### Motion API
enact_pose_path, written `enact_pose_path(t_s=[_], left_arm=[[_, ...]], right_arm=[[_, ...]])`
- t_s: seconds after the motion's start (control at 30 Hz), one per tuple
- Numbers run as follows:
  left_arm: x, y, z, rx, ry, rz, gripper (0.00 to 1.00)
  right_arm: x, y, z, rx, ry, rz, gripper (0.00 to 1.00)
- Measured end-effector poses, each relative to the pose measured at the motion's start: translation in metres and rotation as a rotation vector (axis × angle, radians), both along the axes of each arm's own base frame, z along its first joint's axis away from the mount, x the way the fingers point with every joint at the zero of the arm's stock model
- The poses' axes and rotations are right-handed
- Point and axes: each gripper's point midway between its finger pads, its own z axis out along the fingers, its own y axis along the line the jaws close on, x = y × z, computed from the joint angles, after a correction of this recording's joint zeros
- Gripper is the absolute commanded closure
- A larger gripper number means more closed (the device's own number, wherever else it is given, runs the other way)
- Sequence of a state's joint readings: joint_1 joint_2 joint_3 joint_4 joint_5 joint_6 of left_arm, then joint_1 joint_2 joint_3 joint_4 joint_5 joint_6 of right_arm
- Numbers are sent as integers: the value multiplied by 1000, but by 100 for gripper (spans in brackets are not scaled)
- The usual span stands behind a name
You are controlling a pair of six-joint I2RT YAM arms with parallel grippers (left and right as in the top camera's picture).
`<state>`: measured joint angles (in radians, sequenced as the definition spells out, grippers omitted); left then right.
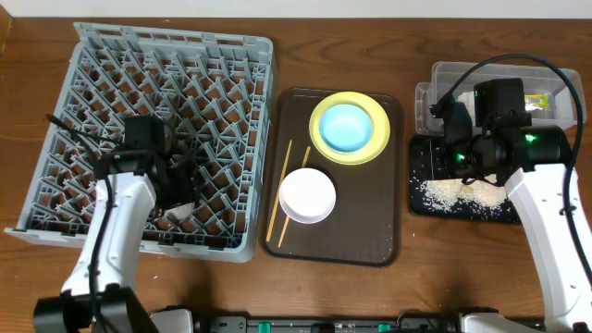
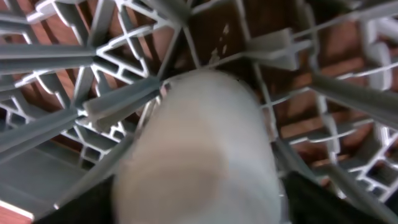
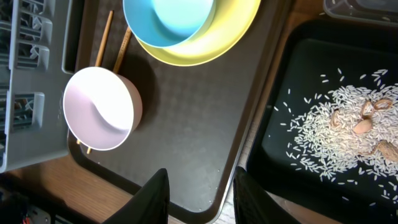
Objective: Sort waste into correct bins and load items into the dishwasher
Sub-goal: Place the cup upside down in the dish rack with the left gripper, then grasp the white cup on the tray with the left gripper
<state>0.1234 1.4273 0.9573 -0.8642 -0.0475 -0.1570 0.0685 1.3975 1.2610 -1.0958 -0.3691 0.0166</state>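
Left gripper (image 1: 183,190), jaw state unclear, sits low in the grey dish rack (image 1: 231,65) over a blurred whitish object (image 2: 205,155) and should lift straight clear of pegs (image 2: 277,46); right gripper (image 3: 202,193) hovers parted, empty.

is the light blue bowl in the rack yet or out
Out: the light-blue bowl sits on the pale-yellow plate on the brown tray, beside the grey dish rack.

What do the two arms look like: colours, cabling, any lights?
The left arm and right arm share white rounded link shells with black joint housings and black wrist modules. The right arm carries two green lights, and a thin black cable loops above it. The right gripper has black tapered fingers. No lettering is readable.
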Motion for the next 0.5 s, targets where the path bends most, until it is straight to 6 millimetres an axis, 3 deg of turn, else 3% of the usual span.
enact_pose_path(t_s=[0.13, 0.27, 0.4, 0.5], left_arm=[[-5, 4, -2, 12, 27, 5, 0], [-5, 2, 10, 10, -12, 10, 2], [12, -6, 62, -15, -254, -8, 2], [23, -32, 114, -62, -477, -92, 2]], right_arm=[[-1, 0, 0, -1, 5, 0, 67], [-3, -1, -1, -3, 12, 2, 51], [-5, -1, -2, -6, 18, 6, 44], [-5, -2, -2, -15, 19, 2, 40]])
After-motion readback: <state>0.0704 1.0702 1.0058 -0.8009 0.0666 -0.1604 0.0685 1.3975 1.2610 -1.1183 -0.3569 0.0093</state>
